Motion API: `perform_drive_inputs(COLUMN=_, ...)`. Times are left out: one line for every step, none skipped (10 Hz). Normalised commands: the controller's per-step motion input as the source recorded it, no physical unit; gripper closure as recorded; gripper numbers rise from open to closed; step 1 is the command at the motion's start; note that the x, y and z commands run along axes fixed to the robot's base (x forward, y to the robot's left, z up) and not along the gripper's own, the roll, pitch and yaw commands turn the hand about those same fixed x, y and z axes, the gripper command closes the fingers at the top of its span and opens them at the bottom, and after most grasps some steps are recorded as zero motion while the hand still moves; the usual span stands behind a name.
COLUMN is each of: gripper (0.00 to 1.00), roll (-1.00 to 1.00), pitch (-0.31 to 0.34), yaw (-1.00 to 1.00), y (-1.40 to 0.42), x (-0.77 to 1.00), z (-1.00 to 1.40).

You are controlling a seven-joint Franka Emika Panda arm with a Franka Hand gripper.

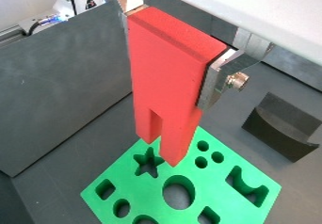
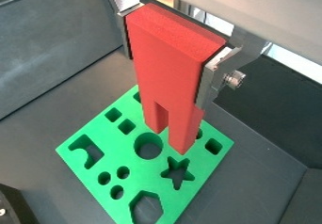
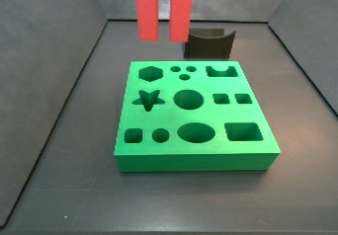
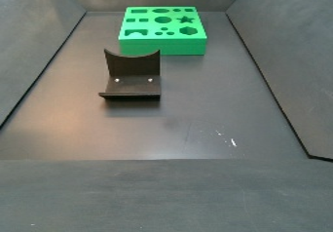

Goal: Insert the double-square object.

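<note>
The gripper [image 1: 170, 54] is shut on the upper block of the red double-square object [image 1: 164, 87]; its silver fingers [image 1: 214, 85] clamp the two sides. The piece hangs upright, prongs down, also in a wrist view [image 2: 170, 87]. In a side view only the two prongs [image 3: 146, 10] show, hanging clear above the far edge of the green board [image 3: 199, 160]. In both wrist views the prong tips sit over the board [image 1: 107, 185], near its star hole and big round hole, not touching. The board also shows in a side view [image 4: 163, 43], where the gripper and red piece are out of view.
The dark fixture [image 4: 130, 77] stands on the floor apart from the board; it shows behind the board in a side view [image 3: 208, 43] and in a wrist view [image 1: 283, 124]. Dark grey walls [image 3: 53, 41] enclose the floor on all four sides.
</note>
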Motion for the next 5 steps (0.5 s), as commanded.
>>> perform_drive_inputs(gripper=1.0, roll=0.0, pitch=0.0, yaw=0.0, y=0.0, x=1.0, z=-0.36)
perform_drive_inputs(gripper=1.0, roll=0.0, pitch=0.0, yaw=0.0, y=0.0, x=1.0, z=-0.39)
perform_drive_inputs(gripper=1.0, roll=0.01, pitch=0.0, yaw=0.0, y=0.0, x=1.0, z=-0.4)
perform_drive_inputs(gripper=1.0, roll=0.01, pitch=0.0, yaw=0.0, y=0.0, x=1.0, z=-0.41)
perform_drive_inputs(gripper=1.0, roll=0.01, pitch=0.0, yaw=0.0, y=0.0, x=1.0, z=-0.41)
